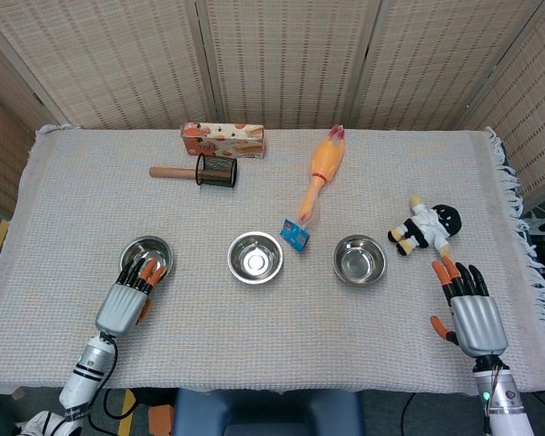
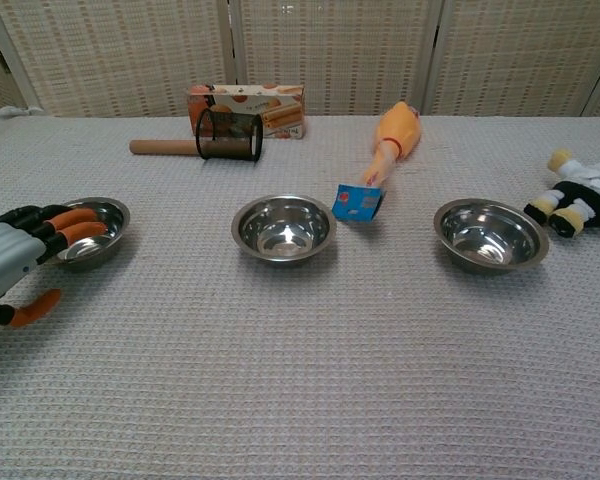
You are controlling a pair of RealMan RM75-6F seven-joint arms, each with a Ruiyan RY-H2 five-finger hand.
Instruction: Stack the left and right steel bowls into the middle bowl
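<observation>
While the left robot hand [image 1: 129,301] reaches over the left steel bowl [image 1: 146,260], its fingers [image 2: 72,224] down inside the rim and its thumb outside, the right robot hand [image 1: 470,309] rests open — palm down — near the right steel bowl [image 1: 359,260]. Between them sits the middle bowl [image 1: 255,257] on the surface [image 1: 254,336].

Woven screen panels [image 1: 282,59] behind cloth-covered table [image 1: 272,345]

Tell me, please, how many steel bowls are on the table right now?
3, in a row: the left bowl partly under the left hand, the middle bowl beside a blue packet, the right bowl. None seems hidden.
</observation>
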